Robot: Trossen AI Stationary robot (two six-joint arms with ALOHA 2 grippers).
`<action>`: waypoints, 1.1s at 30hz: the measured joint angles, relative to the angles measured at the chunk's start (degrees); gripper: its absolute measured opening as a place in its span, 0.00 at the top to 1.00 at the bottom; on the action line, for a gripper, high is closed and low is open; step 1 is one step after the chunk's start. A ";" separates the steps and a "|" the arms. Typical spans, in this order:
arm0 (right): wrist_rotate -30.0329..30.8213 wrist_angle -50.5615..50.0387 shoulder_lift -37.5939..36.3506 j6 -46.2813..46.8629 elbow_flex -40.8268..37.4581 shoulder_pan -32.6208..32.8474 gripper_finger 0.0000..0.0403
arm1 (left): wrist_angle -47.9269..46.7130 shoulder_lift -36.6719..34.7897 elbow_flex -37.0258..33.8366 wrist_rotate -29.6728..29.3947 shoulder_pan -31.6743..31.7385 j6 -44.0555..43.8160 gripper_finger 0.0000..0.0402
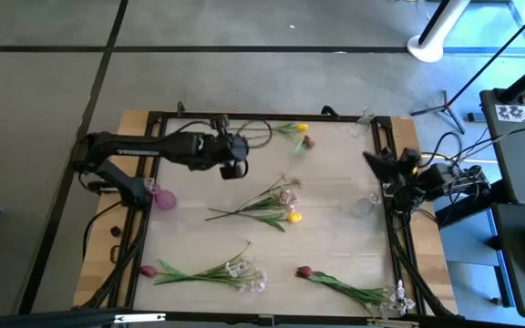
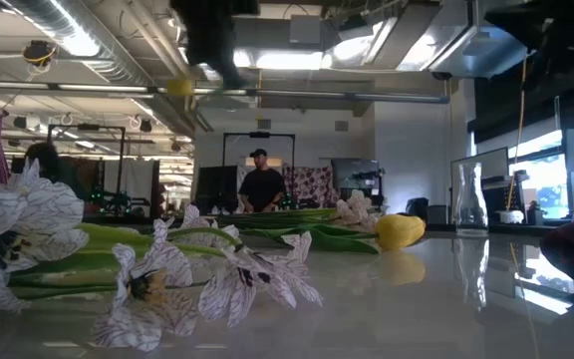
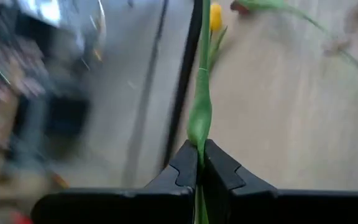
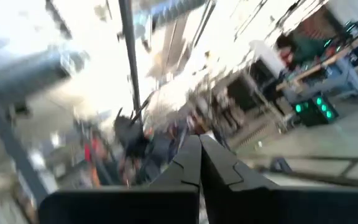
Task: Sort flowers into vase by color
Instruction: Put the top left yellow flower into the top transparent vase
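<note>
My left gripper hovers over the table's far left part, shut on a yellow tulip's green stem. Its yellow head is close by the gripper and shows high in the low view. A dark red tulip sits just beside another yellow one by the far edge. More stems lie flat on the table: a yellow tulip with white blossoms mid-table, and a dark red tulip with white sprays at the near left and near right. My right gripper is shut, moving at the right edge. My left gripper pinches the yellow tulip's green stem between its two fingers, close to the head. The stem runs out forward from between the fingertips, along the fingers. The flower is lifted clear of the table, and its head hangs close behind the fingers.
A purple vase stands near the left edge, below my left arm. Clear glass vases stand at the far right corner and mid-right. A black frame rims the table. A person stands in the room beyond.
</note>
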 joint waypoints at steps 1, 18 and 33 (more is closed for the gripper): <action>0.00 0.73 0.02 -0.02 0.00 0.00 1.00 | 0.17 0.00 0.61 -1.93 -1.33 3.52 0.99; 8.42 -5.81 33.40 9.39 16.46 -0.87 0.87 | 14.10 4.07 1.02 4.38 -5.25 39.91 0.99; -35.33 -32.77 74.84 16.33 54.29 -16.15 0.41 | 13.99 4.07 1.02 22.32 -8.27 48.76 0.99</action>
